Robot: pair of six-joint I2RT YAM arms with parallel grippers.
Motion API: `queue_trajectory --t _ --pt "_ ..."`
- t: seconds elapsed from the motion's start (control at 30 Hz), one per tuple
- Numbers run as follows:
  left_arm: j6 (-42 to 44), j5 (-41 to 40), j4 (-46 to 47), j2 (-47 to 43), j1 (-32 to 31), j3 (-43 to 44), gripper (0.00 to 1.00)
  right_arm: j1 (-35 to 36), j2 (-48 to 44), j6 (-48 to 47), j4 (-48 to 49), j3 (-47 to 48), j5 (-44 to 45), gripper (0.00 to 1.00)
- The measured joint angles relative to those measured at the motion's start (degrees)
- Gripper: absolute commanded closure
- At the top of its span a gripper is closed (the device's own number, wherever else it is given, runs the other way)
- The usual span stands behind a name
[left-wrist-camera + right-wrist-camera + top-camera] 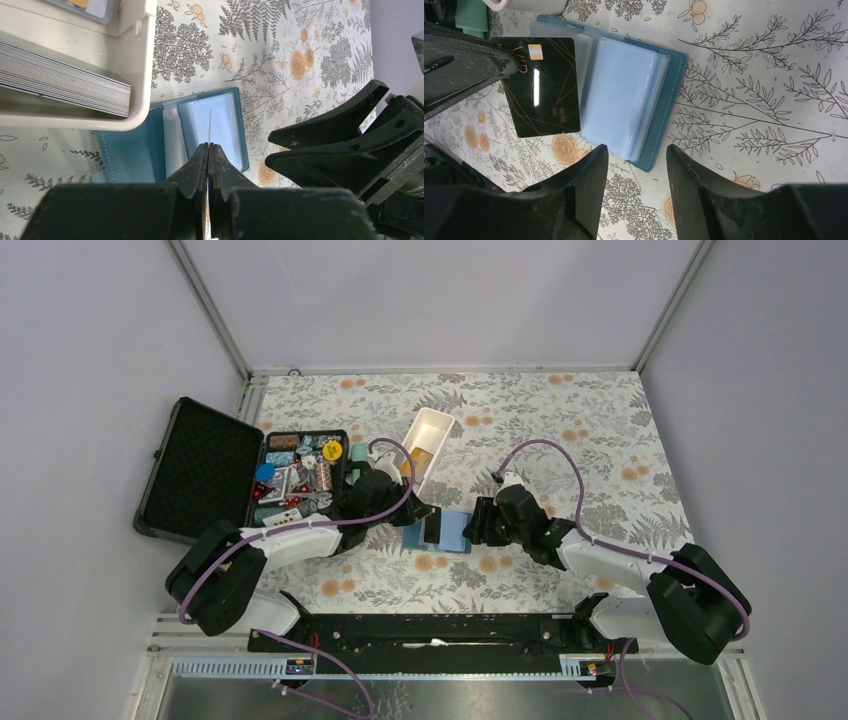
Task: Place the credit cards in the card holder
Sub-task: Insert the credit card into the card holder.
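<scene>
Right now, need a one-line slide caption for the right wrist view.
Left pincer grips the black credit card over the open teal card holder; right pincer hovers open at its edge.

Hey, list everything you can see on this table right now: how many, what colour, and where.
card holder: one, teal-blue, open, mid-table between the grippers
dark card: one, black with gold lines, at the holder's edge
white tray: one, white, just beyond the holder
stacked cards: one stack, grey edges, inside the tray
black case: one, open, far left
trinkets: many, mixed colours, in the case
left gripper: black, shut on the dark card
right gripper: black, open, by the holder
</scene>
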Motion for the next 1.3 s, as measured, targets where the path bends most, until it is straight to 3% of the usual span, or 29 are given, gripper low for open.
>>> queue_trajectory --t 0.43,1.3 --pt "-0.6 -0.2 -2.8 0.0 1.7 0.1 1.00 0.0 3.3 0.4 0.0 0.9 -1.1 0.50" --pt "-3.7 3.3 0.8 2.1 3.0 0.1 1.00 0.0 6.0 0.9 0.0 2.1 -2.9 0.56"
